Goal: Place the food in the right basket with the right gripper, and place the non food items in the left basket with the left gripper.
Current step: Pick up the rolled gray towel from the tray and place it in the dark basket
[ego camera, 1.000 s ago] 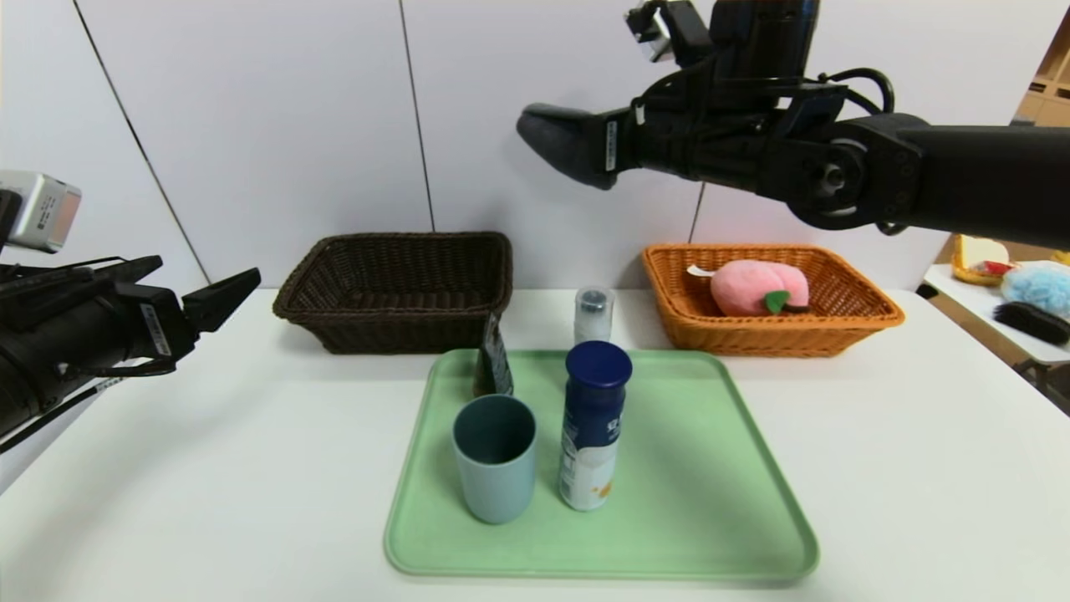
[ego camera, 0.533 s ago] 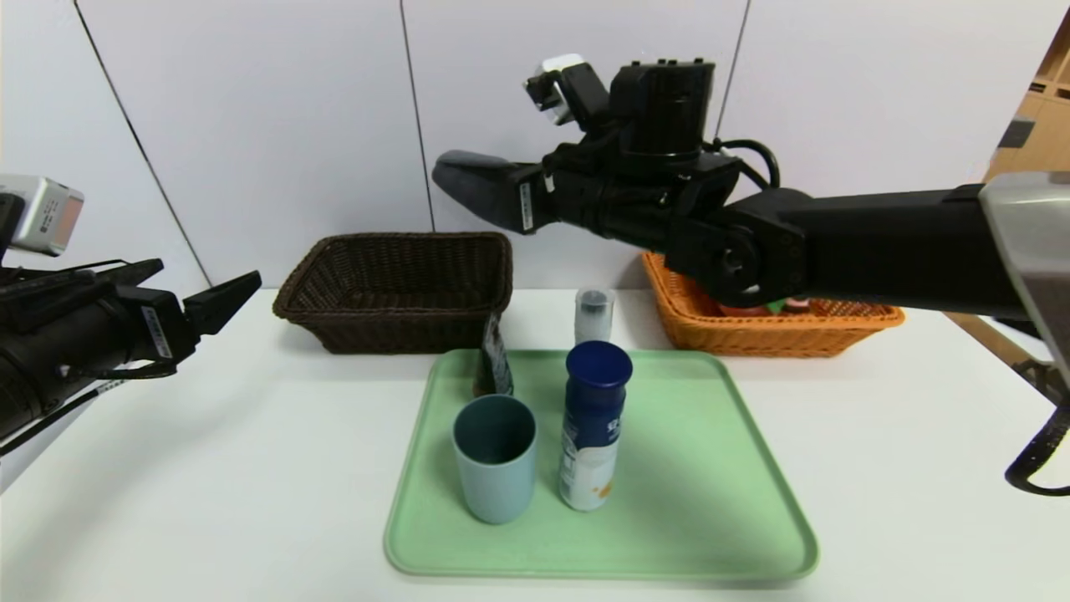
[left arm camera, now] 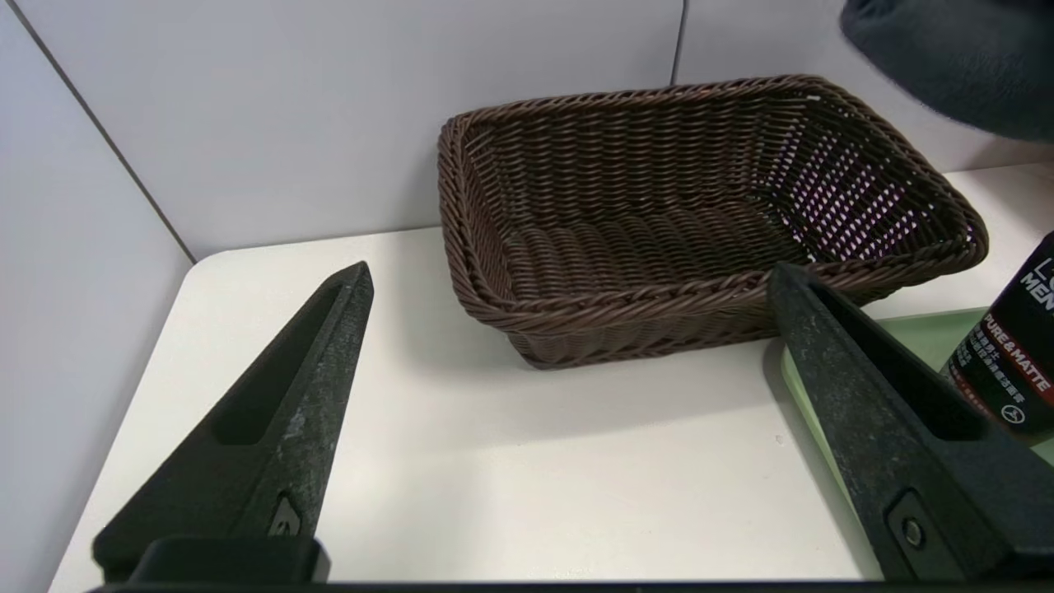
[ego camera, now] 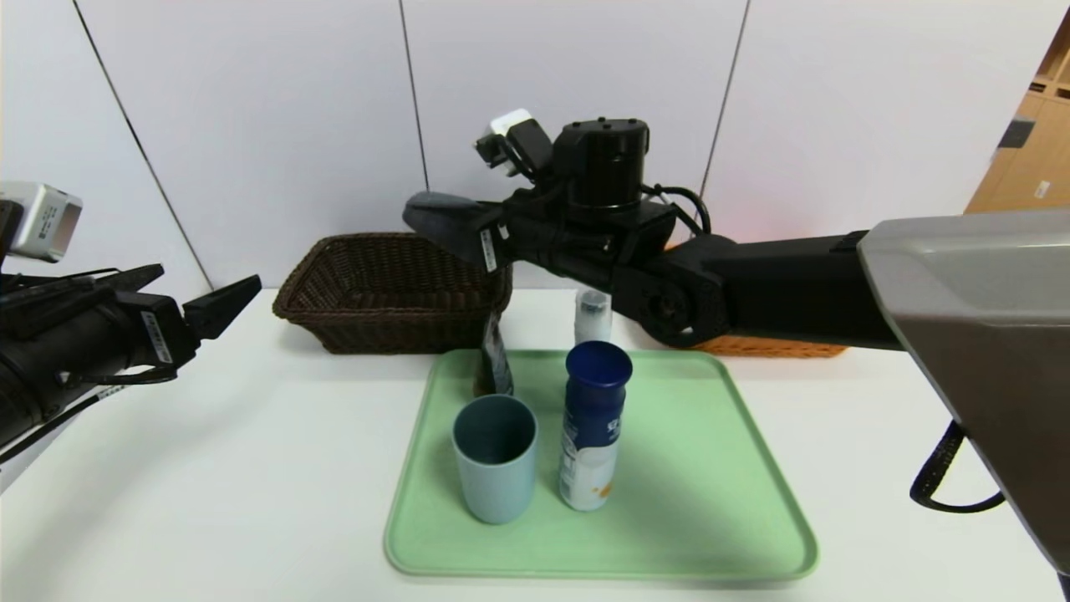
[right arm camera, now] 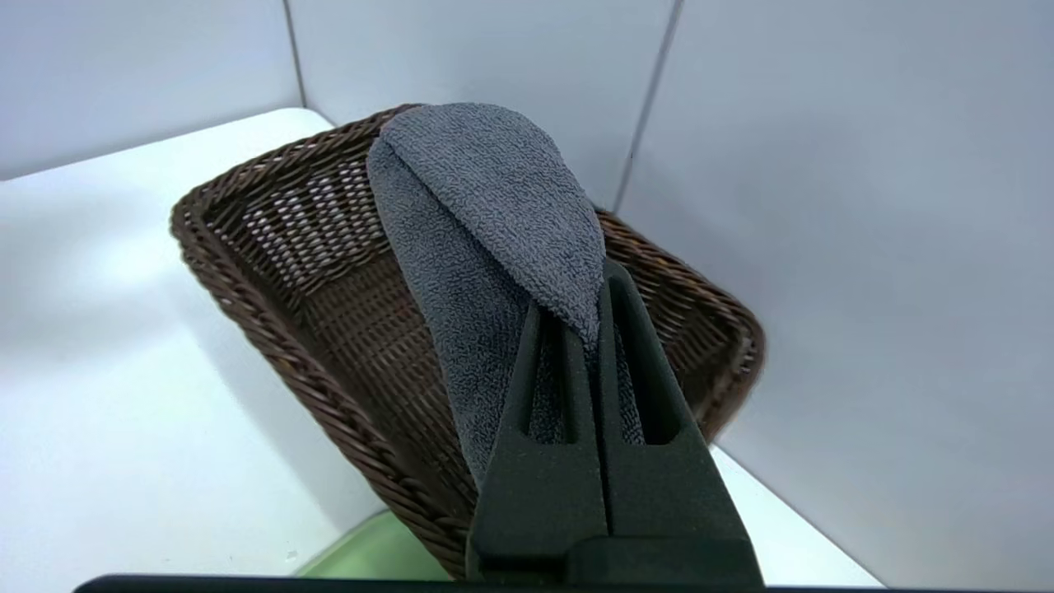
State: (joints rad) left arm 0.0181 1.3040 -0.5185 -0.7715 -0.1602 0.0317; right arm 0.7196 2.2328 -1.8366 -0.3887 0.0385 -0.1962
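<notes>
1. The right gripper (right arm camera: pixel 605 329) pinches the folded dark grey cloth (right arm camera: pixel 486 239) above the dark brown wicker basket (left arm camera: pixel 700 222).
2. That basket has nothing in it.
3. The left gripper (left arm camera: pixel 568 280) waits beside it, fingers wide.

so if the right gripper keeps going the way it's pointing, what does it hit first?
Probably nothing soon. The right gripper, shut on the grey cloth, points leftward above the dark brown basket; beyond that only the back wall panel shows. Depth is unclear, so height over the basket is a guess.

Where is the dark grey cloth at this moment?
The dark grey cloth is pinched in the right gripper, held in the air above the right end of the dark brown basket, behind the green tray.
</notes>
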